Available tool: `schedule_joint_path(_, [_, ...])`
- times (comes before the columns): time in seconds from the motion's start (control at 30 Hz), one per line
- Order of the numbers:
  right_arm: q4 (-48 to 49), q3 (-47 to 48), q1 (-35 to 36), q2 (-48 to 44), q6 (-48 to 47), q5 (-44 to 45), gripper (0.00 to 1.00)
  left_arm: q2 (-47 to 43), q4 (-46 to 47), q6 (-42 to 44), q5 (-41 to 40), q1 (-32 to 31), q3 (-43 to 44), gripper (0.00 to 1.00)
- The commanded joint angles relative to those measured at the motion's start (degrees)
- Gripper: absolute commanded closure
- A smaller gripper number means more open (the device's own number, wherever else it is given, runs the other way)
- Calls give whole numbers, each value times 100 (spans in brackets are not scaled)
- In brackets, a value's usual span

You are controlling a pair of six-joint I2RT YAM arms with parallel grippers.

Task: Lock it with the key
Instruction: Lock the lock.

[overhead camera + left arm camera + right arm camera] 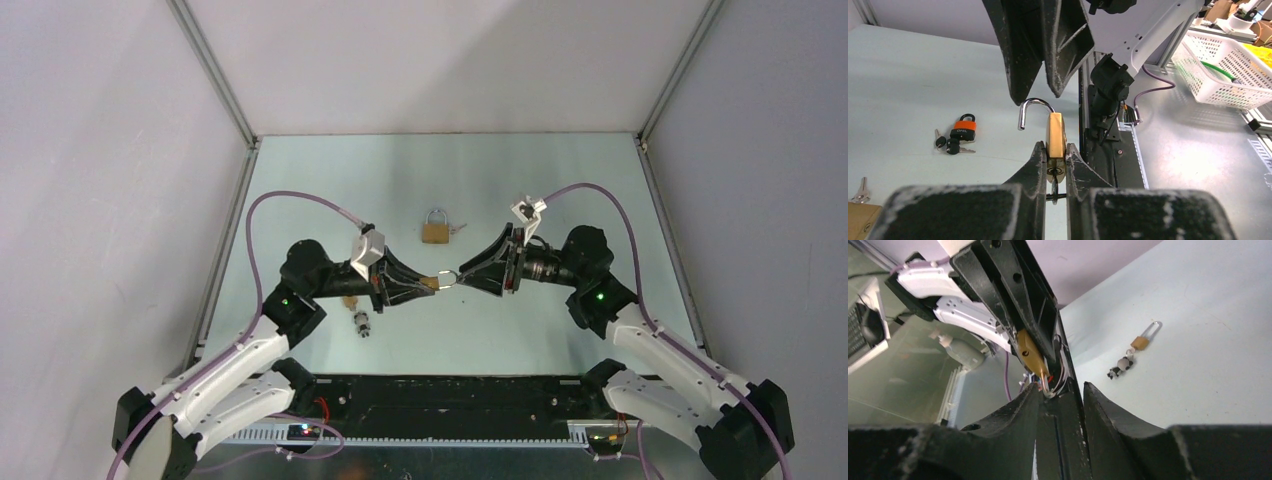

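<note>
A brass padlock (1056, 135) is pinched by its body in my left gripper (1054, 148), which is shut on it. Its silver shackle (1034, 102) stands open, the free end clear of the body. A key (1054, 190) sits in the keyhole at the bottom, between my left fingers. My right gripper (1040, 95) hangs just above the shackle's top with its jaws apart. From the top view, the two grippers meet tip to tip mid-table: left gripper (431, 284), right gripper (461, 273). The right wrist view shows the same padlock (1029, 356) just beyond my open right gripper (1061, 389).
An orange-and-black padlock (964, 128) with keys lies on the table past the grippers. Another brass padlock (434, 231) with keys lies toward the back. A small metal item (361, 324) lies by the left arm. A white basket (1223, 70) stands off the table.
</note>
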Motion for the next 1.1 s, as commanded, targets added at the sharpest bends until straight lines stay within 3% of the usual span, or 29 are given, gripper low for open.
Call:
schedule_joint_path(0.0, [867,-2,-45,224,579,-83,59,8,219,-105,146,22,339,100])
schedule_joint_path(0.13, [1062,41,-26,423,697,-221,63,65,216,-111,131,17,369,100])
schedule_joint_path(0.33, [964,101,49,448,651,-312,83,59,213,-111,-45,18,381,100])
schedule_joint_path(0.4, [939,103,68,422,640,-319,93,36,213,-103,-170,20,374,100])
schedule_joint_path(0.5, [957,104,112,344,610,-319,100,38,209,-102,-351,21,357,100])
schedule_joint_path(0.93, [539,106,348,71,32,-18,99,-2,173,-146,-408,17,349,100])
schedule_joint_path(1.07, [306,104,346,-148,-78,402,76,-46,171,-146,-299,17,341,100])
